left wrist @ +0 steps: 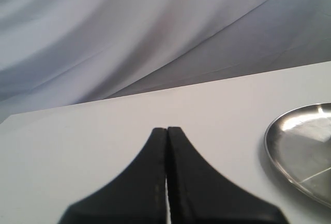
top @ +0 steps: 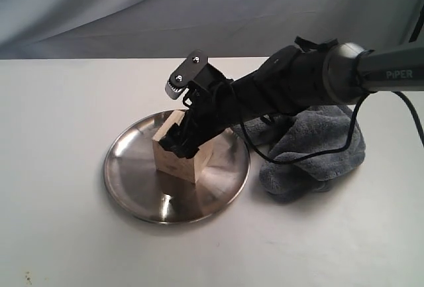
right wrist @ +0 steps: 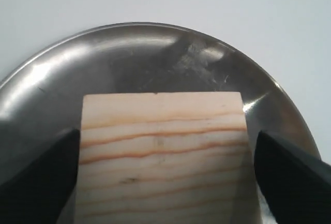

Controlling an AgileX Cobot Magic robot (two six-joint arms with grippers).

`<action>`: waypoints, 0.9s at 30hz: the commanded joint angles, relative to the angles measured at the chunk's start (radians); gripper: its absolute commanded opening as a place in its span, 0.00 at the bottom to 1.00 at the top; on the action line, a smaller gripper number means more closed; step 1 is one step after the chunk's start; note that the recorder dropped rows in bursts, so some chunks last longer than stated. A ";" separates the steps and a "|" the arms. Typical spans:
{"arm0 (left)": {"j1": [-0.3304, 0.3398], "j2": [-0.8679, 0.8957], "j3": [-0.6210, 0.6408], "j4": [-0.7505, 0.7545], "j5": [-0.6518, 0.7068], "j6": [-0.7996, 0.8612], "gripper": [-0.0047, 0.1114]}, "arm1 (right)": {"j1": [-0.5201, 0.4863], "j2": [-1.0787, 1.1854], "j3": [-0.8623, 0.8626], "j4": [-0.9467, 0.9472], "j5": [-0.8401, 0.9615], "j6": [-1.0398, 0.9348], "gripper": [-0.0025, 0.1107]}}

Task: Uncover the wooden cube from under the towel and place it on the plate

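Soft even light, faint shadows, glare on plate point(top: 136, 168), jaws blurry in wrist views

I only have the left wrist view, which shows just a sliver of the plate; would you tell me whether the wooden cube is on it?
Observer: Yes, the wooden cube rests flat on the plate, well inside the rim.
Operator: Thank you. Where is the right tool?
Observer: The right tool straddles the cube, with one finger on each side. I cannot tell whether it is gripping.
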 commanded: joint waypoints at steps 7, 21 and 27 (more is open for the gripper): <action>0.001 -0.003 0.000 -0.006 -0.011 -0.004 0.04 | 0.004 -0.013 -0.007 0.081 0.004 -0.003 0.93; 0.001 -0.003 0.000 -0.006 -0.011 -0.004 0.04 | 0.002 -0.244 -0.007 -0.002 -0.103 0.005 0.93; 0.001 -0.003 0.000 -0.006 -0.011 -0.004 0.04 | 0.002 -0.346 -0.007 -0.161 -0.100 0.135 0.93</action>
